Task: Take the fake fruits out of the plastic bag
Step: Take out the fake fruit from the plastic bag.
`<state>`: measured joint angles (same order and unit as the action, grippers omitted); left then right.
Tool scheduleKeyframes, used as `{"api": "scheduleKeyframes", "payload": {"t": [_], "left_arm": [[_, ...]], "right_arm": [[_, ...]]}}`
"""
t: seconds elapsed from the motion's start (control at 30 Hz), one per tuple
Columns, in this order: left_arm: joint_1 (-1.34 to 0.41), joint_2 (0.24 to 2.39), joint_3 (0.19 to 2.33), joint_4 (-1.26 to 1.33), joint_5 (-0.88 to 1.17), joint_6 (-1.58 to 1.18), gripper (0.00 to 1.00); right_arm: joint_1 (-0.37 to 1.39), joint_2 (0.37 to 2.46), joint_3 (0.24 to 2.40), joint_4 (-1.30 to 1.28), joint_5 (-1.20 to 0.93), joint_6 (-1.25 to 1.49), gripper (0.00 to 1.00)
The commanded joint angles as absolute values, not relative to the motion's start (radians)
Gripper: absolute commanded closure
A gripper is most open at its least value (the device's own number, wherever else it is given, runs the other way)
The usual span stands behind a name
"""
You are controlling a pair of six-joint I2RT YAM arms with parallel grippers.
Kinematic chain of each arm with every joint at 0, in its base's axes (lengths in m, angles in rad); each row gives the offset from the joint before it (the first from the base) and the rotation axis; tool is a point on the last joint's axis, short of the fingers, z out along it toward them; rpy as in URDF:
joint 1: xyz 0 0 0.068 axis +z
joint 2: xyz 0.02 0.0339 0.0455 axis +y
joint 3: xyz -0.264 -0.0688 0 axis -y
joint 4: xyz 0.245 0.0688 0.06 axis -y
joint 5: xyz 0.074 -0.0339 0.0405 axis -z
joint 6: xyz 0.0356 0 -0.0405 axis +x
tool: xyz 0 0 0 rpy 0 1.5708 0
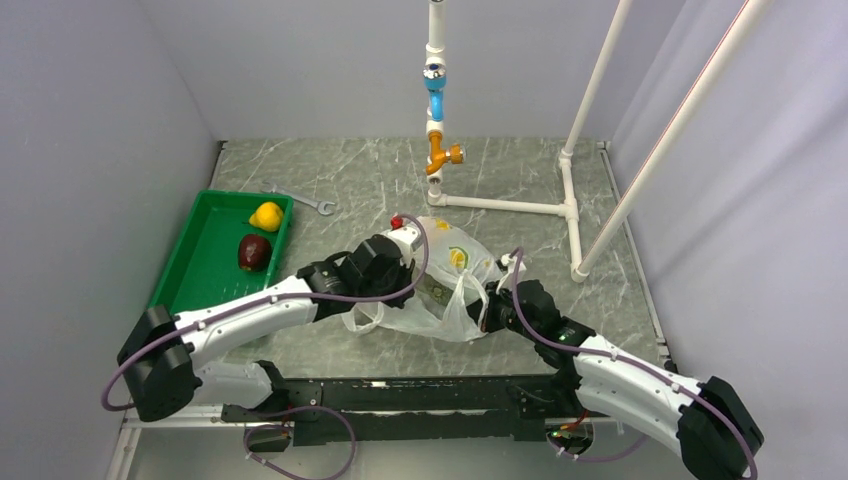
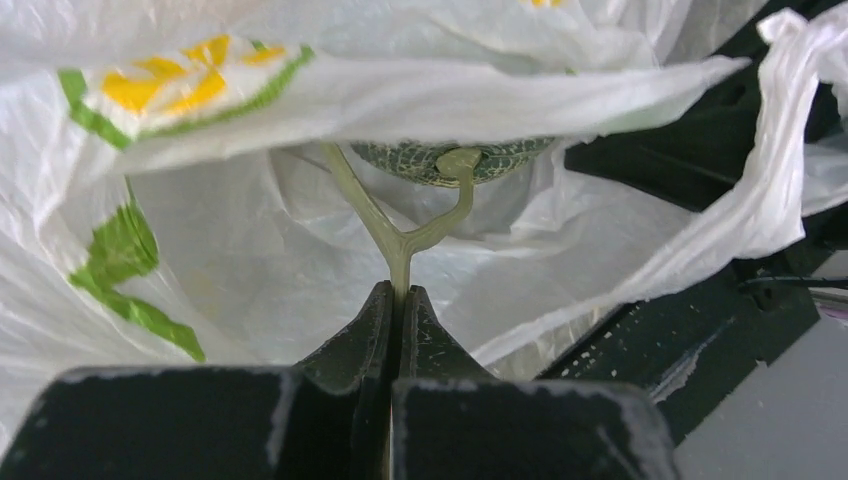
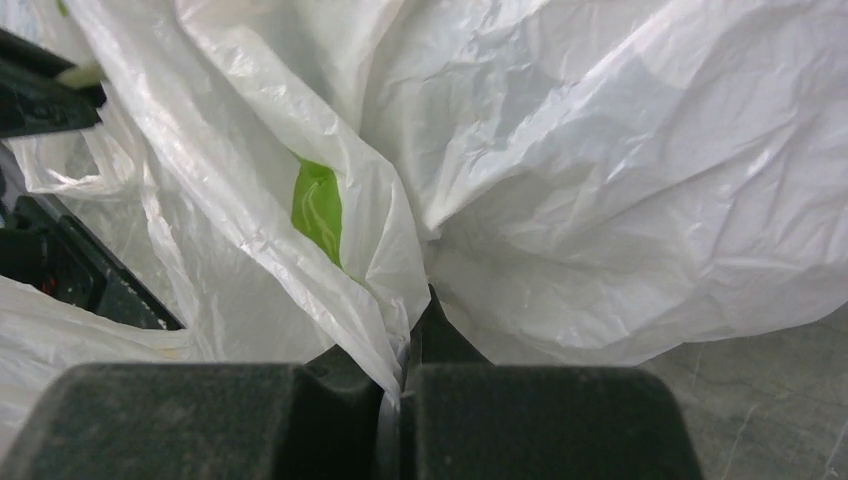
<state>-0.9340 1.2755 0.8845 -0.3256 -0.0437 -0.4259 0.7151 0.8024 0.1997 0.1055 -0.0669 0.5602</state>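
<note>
Top external view: small yellow lemon-like plastic fruit [image 1: 266, 215] and dark red apple-like plastic fruit [image 1: 253, 251], both out of the bag, lying near each other at the far end of a green rectangular plastic tray [image 1: 195, 275] at the left of the grey marbled table [image 1: 350, 170]; crinkly translucent white plastic shopping bag [image 1: 447, 255] with fruit prints slumped at centre, well apart from the tray, one arm reaching to it from each side. Left wrist view: left gripper [image 2: 400, 297] clamped tight on the thin forked pale-green stem [image 2: 398, 245] of a round dull-green netted melon-like plastic fruit [image 2: 445, 162]; melon mostly hidden under a fold of film, inside the bag's mouth, not yet drawn clear. Right wrist view: right gripper [image 3: 405, 350] pinched closed on a gathered fold of the white bag, apparently anchoring it; green print showing through the film; no fruit seen here. Judged progress: two of three fruits removed, third gripped but not out. Remaining: draw the melon out by its stem against the right-hand hold and set it down, probably in the tray. Further fruit deeper in the bag: cannot tell.
</note>
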Motion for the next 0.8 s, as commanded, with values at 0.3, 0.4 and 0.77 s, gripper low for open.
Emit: {"api": "scheduleKeyframes", "payload": {"t": [0.3,0.4,0.77], "left_arm": [[-0.965,1.095,0.869,-0.306,0.058,-0.437,1.00],[-0.965,1.043,0.887,-0.316,0.019,-0.464,1.00],[-0.966,0.936,0.956,-0.322,0.003,-0.491,1.00]], "right_arm": [[0.713,0.780,0.229,0.123,-0.013,0.533,1.00],[0.713,0.782,0.233,0.119,-0.013,0.534,1.00],[0.713,0.806,0.232,0.139,-0.057,0.515,1.00]]}}
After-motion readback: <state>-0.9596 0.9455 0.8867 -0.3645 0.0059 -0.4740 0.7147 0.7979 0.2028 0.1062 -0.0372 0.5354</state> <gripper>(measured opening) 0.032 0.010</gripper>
